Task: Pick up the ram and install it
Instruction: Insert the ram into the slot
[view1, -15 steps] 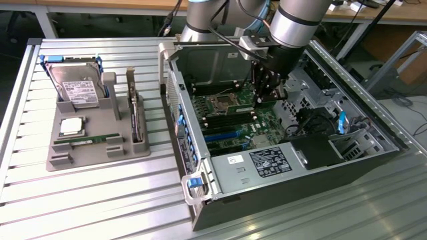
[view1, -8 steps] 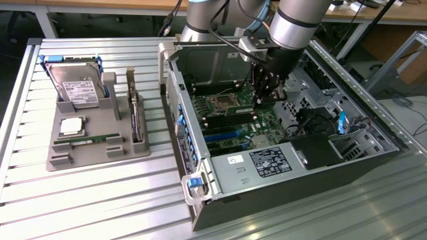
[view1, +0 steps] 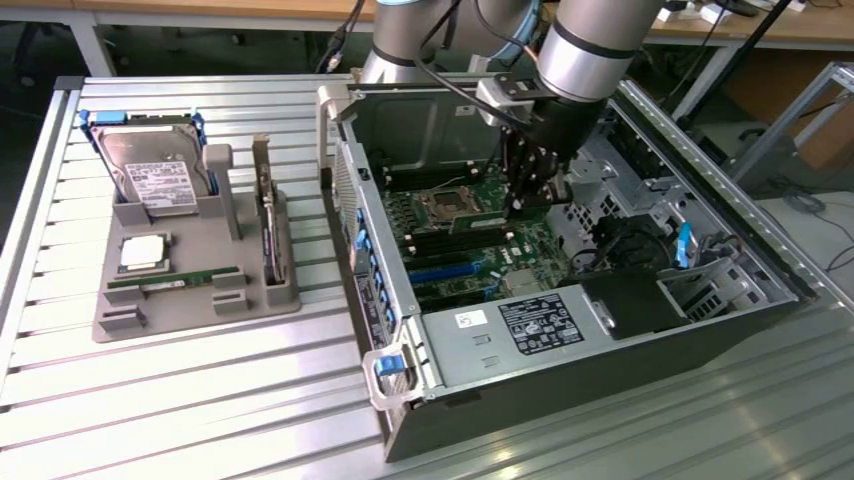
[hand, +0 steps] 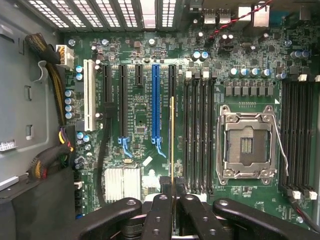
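My gripper (hand: 172, 194) is shut on the ram (hand: 172, 140). In the wrist view the ram appears edge-on as a thin yellowish-green strip running out from between the black fingers (hand: 161, 202). It hangs over the green motherboard (hand: 137, 115), alongside the nearest of the black memory slots (hand: 197, 130) beside the open silver processor socket (hand: 247, 145). Whether it touches a slot I cannot tell. In the exterior view the gripper (view1: 531, 200) reaches down inside the open computer case (view1: 534, 325), close to the socket (view1: 447, 208).
A grey holder tray (view1: 127, 320) on the exterior view's left carries a silver hard drive (view1: 154, 168), a square processor chip (view1: 144, 252) and a green stick (view1: 174, 280). Case walls, cable bundles (hand: 50, 160) and a heatsink (hand: 122, 182) surround the board.
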